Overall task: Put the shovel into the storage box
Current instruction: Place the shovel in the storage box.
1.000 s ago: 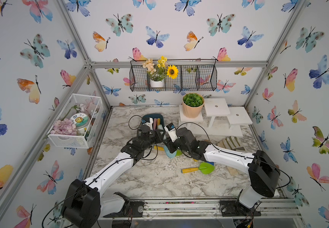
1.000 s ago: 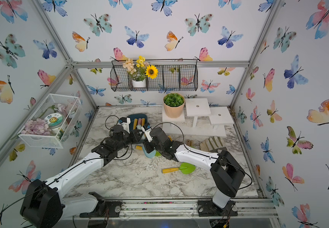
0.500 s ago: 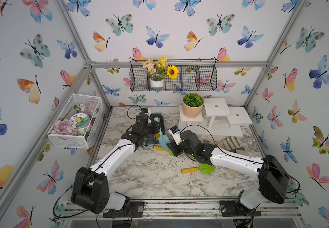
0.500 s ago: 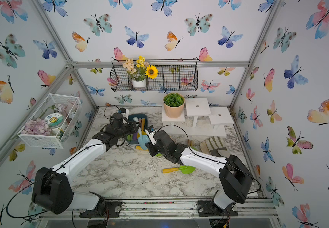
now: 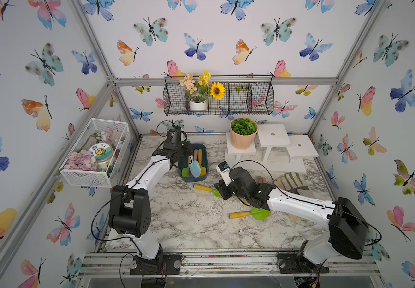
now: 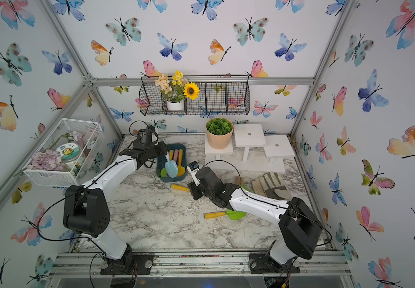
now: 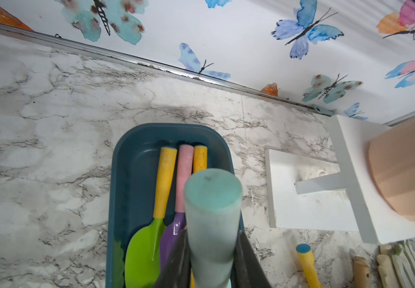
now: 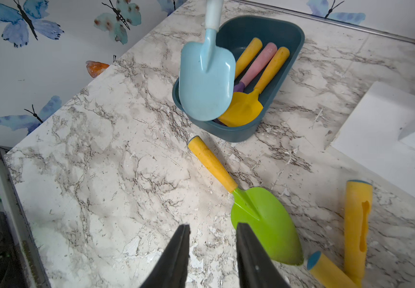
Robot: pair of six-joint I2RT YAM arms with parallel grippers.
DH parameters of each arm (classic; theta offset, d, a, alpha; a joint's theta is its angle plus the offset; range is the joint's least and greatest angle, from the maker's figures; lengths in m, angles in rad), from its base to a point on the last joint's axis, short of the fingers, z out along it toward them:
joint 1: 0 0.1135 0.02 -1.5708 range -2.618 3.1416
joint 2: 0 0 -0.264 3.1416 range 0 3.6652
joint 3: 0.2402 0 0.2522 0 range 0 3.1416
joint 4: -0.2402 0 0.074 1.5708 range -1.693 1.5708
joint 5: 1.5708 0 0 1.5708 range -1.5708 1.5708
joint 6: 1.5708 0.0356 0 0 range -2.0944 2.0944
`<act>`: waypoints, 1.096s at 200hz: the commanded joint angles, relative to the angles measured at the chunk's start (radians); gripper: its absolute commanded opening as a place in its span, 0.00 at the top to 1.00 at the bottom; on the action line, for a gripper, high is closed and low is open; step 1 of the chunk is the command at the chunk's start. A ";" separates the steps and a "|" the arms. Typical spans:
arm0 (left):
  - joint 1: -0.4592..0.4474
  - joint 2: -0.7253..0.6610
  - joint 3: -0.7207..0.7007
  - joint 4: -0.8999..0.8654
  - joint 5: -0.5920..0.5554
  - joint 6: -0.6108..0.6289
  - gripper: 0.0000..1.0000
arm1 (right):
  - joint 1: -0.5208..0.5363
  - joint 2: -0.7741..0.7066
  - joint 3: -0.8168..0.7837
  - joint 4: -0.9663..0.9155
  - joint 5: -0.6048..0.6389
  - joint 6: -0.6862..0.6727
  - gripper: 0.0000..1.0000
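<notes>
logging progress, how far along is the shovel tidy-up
Done: a green shovel, a purple shovel and a yellow shovel lie in the storage box. In hand: the left end effector grips the light blue shovel by its handle over the box, not yet released. Left: on the table lie a second green shovel, beside the open, empty right end effector, and a third green shovel nearer the front.

Box nearly full: three shovels flat inside, blue shovel hanging over near end. Stand near on right. Front marble open, bar loose shovels, glove.
</notes>
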 commanded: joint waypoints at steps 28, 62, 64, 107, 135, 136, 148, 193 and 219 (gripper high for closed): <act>0.019 0.147 0.141 0.001 0.070 0.072 1.00 | -0.001 -0.027 -0.020 -0.028 0.030 0.041 0.64; 0.019 0.222 0.175 0.044 0.139 0.074 1.00 | -0.001 -0.033 -0.023 -0.043 0.045 0.049 0.64; 0.019 0.226 0.176 0.045 0.141 0.074 1.00 | -0.001 -0.035 -0.024 -0.044 0.046 0.050 0.64; 0.015 0.312 0.192 0.063 0.194 0.062 1.00 | -0.001 -0.030 -0.023 -0.055 0.063 0.058 0.64; 0.015 0.356 0.208 0.052 0.215 0.071 0.98 | -0.001 -0.023 -0.019 -0.060 0.070 0.057 0.64; 0.015 0.358 0.209 0.051 0.215 0.072 0.97 | -0.001 -0.023 -0.019 -0.060 0.070 0.056 0.64; 0.015 0.378 0.226 0.040 0.221 0.081 0.94 | -0.001 -0.017 -0.015 -0.062 0.070 0.055 0.64; 0.015 0.423 0.266 0.014 0.222 0.086 0.76 | -0.001 -0.002 -0.004 -0.064 0.071 0.053 0.64; 0.016 0.415 0.262 0.012 0.205 0.084 0.63 | -0.001 0.002 -0.001 -0.063 0.071 0.055 0.64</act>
